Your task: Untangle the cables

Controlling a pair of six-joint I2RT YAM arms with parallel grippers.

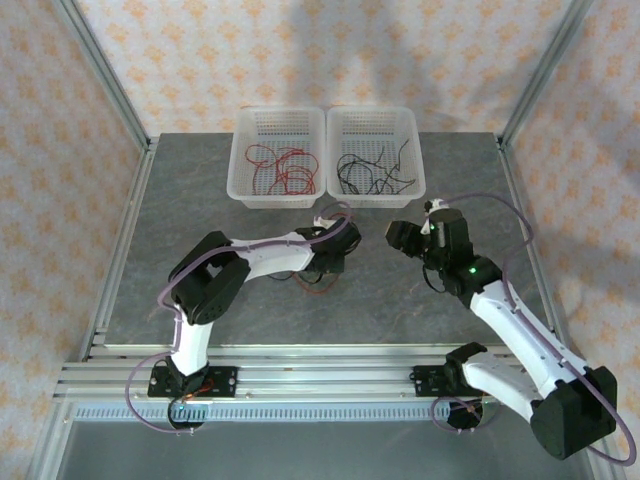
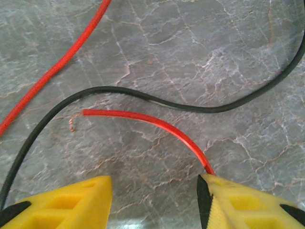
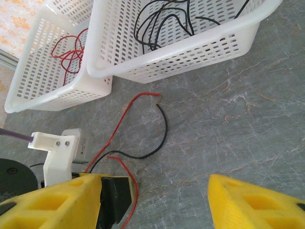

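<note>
The left gripper (image 2: 153, 185) hovers low over the desk (image 2: 200, 43) mid-scene, jaws about half apart and clamping nothing. The right gripper (image 3: 155, 186) hangs open and empty to its right. A loose red cable (image 2: 157, 121) and black cable (image 2: 143, 94) lie there, nearer than the baskets (image 1: 327, 130). Best to close on the red alone, back from its bare tip, and slide it clear so the black isn't dragged along. In the left wrist view its long axis arcs crosswise, stripped end pointing left, its other stretch seemingly brushing one finger.
</note>
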